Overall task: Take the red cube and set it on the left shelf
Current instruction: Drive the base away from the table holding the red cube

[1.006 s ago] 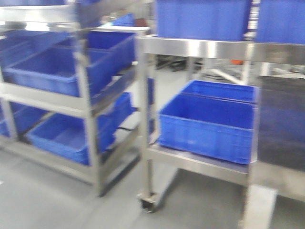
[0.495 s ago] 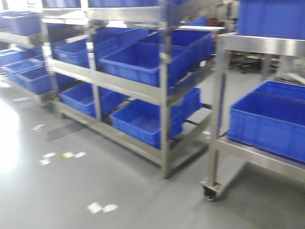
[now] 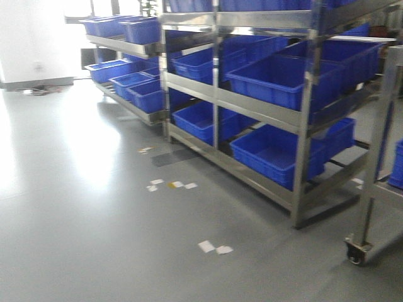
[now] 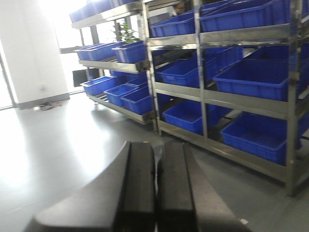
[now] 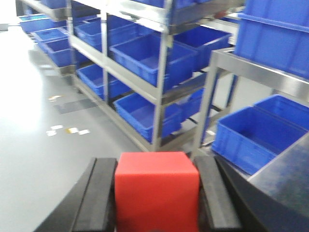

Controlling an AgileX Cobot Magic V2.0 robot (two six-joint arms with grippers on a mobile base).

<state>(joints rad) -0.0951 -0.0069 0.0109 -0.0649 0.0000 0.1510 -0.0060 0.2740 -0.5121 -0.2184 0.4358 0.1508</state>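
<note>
My right gripper (image 5: 157, 162) is shut on the red cube (image 5: 157, 193), which fills the gap between its two black fingers (image 5: 101, 193). My left gripper (image 4: 157, 147) is shut and empty, its black fingers (image 4: 140, 179) pressed together. The left shelf (image 3: 264, 113), a stainless steel rack bearing large blue crates (image 3: 280, 154), stands ahead across the grey floor; it also shows in the left wrist view (image 4: 241, 96) and the right wrist view (image 5: 159, 92). Neither gripper shows in the front view.
A second steel rack on castors (image 3: 356, 248) stands at the right with blue crates (image 5: 256, 135). Another crate rack stands beyond the left shelf. White paper scraps (image 3: 214, 246) lie on the grey floor. A dark table corner (image 5: 285, 174) is at the right.
The front view has swung left: the castor rack slid to the right edge, and the long crate rack and open floor came into view.
</note>
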